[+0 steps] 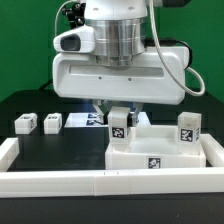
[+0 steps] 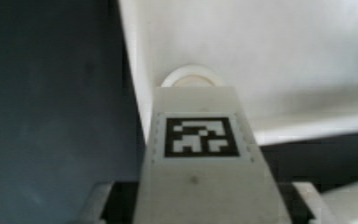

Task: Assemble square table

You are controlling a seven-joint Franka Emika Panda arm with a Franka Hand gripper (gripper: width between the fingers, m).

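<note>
— Where is the square slab placed?

— It is laid flat on the black tabletop, toward the corner made by the near edge and the edge at the exterior view's right. A black-and-white tag is shown on its front wall.

— And how is the gripper set?

— It is hung straight down over the slab's near corner at the exterior view's left. The fingers are closed against a white leg, which is pinched between them.

— Is that leg touching the slab?

— That cannot be told. In the wrist view its rounded end is seen against the slab's pale surface, close to the border with the dark tabletop. A tag is carried on the side turned to the camera.

— Where are the other legs found?

— A second leg is stood upright at the slab's near corner on the exterior view's right, with its tag turned to the camera. One loose leg and another loose leg are laid side by side near the tabletop's edge at the exterior view's left, well apart from the slab.

— What else is seen?

— A low white wall is run along the near edge and up the edge at the exterior view's left. The marker board is partly seen lying flat behind the gripper, between the loose legs and the slab.
</note>
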